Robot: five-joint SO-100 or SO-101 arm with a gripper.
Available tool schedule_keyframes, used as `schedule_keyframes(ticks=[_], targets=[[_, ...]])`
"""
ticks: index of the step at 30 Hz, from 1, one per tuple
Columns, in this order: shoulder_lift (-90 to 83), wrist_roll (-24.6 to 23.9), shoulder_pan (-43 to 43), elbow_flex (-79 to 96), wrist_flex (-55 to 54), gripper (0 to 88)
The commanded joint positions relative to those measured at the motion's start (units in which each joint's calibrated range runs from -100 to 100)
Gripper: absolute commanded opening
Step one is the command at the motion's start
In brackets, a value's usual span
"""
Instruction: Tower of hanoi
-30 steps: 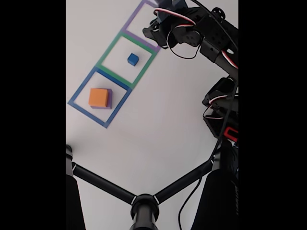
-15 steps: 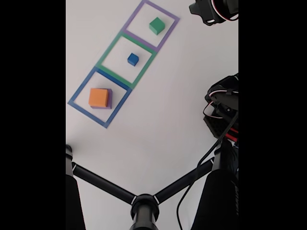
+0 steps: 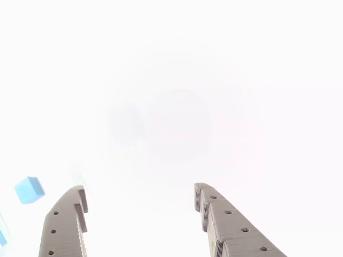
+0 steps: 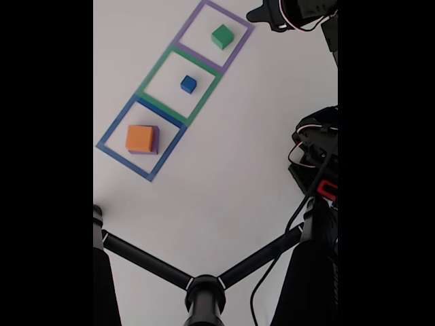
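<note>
On the white tabletop point(image 4: 224, 170) in the fixed view, three taped square outlines run in a diagonal row, each touching the next: a purple taped square point(image 4: 239, 42) at the top, a green taped square point(image 4: 153, 71) in the middle and a blue taped square point(image 4: 111, 131) at the lower left. Inside the purple one sits a small green cube point(image 4: 222, 36); inside the green one sits a smaller blue cube point(image 4: 188, 84); inside the blue one an orange block point(image 4: 140, 138) rests on a purple block point(image 4: 155, 140) whose edge shows along its right side. Near the top right corner the black robot arm point(image 4: 292, 12) hangs just beside the purple square, apart from every block. Its grey two-finger gripper point(image 3: 136, 195) appears in the other view with fingers spread wide and nothing between them, over a washed-out white surface, the blue cube lying to the left of the left finger point(image 3: 61, 225). A black tripod stand point(image 4: 204, 288) crosses the bottom of the fixed view.
</note>
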Motion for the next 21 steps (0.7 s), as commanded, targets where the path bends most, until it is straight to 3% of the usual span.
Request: schedule_keyframes(ticks=[1,11,21], targets=[[-1.6,0.0,0.4,5.6,-9.1,26.1],[-0.8,0.0,-0.6,22.0,-30.8,30.7],[8.5,0.0,-2.2,39.5,-64.5,31.3]])
